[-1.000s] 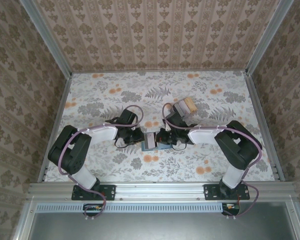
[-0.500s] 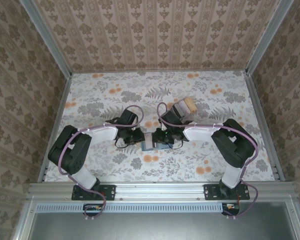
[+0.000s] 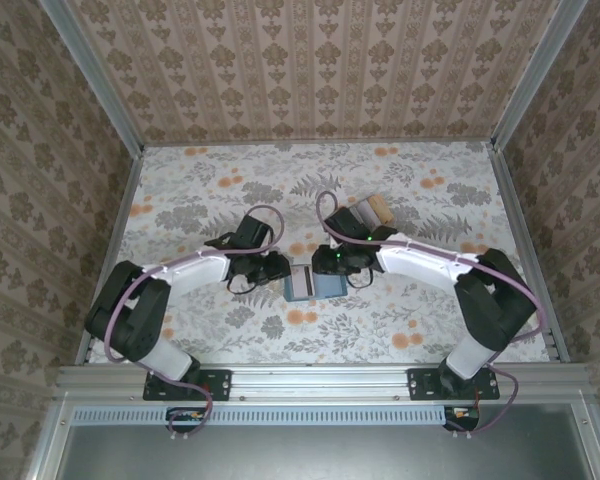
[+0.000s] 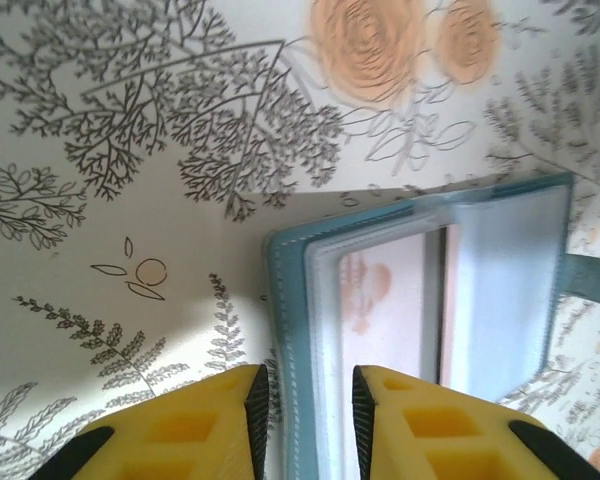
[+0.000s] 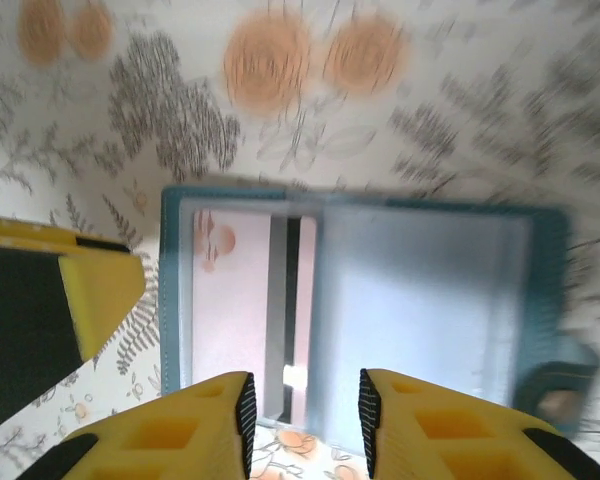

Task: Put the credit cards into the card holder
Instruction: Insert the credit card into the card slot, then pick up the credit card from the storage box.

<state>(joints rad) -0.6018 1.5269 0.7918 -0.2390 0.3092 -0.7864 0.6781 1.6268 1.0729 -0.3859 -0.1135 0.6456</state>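
Teal-blue card holder (image 3: 314, 284) lies spread open and flat on the floral tablecloth (image 3: 430, 330), near the middle of the table between the two arms. A pink credit card (image 5: 230, 310) with a dark stripe sits in the clear pocket of its left half; the other half shows a plain blue-grey panel. The left gripper (image 4: 305, 390) sits low at the holder's left edge, its yellow jaws apart, with the stitched teal rim running between them. The right gripper (image 5: 302, 400) is at the holder's far edge, its jaws likewise apart, and the card's striped end shows in the gap. A small box of cards (image 3: 369, 212), with a tan one at its end, stands well behind the holder, beside the right arm.
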